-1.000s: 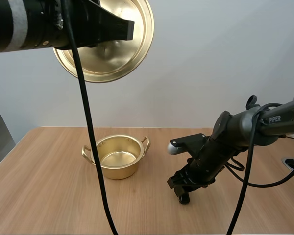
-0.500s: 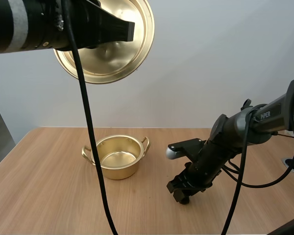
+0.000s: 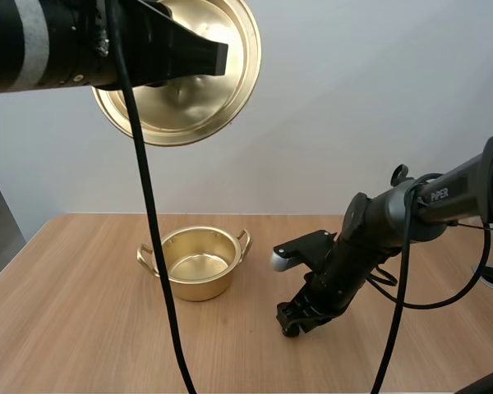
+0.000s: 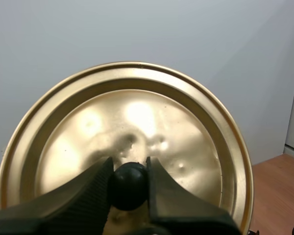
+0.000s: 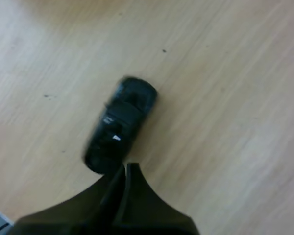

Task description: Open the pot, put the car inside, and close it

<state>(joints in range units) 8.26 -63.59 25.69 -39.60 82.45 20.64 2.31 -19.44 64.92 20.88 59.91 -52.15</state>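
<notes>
The left gripper (image 4: 129,171) pinches the black knob (image 4: 129,188) of the lid (image 4: 152,122), held high above the open pot (image 3: 199,264), as before. Over the last second the right gripper (image 5: 125,172) has slid low along the counter (image 3: 82,328) toward the pot. Its fingers, pressed together as one wedge, point at the car (image 5: 120,125) lying just ahead of their tips (touching or not, hard to say). Their closing looks done. The car is not yet grasped, so those fingers must spread first.
</notes>
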